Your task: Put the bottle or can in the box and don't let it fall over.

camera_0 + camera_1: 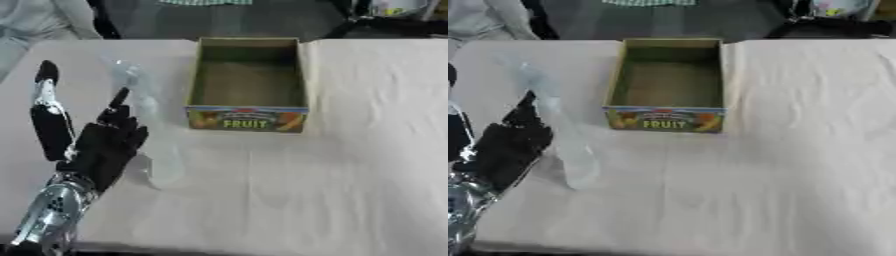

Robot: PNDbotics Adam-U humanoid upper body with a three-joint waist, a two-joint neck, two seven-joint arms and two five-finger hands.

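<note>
White-clothed table (350, 175). Clear bottle (147, 125), upright, near left, outside box (248, 82); box open-topped at far centre, ready to receive. Left hand (105, 145) beside bottle, fingers mostly curled, apparently poised for grasp.

I seem to be working in a lab or test room: a table (350, 165) draped in a plain pale cloth fills my view, with dark flooring (254, 22) past its far edge at twelve o'clock.
</note>
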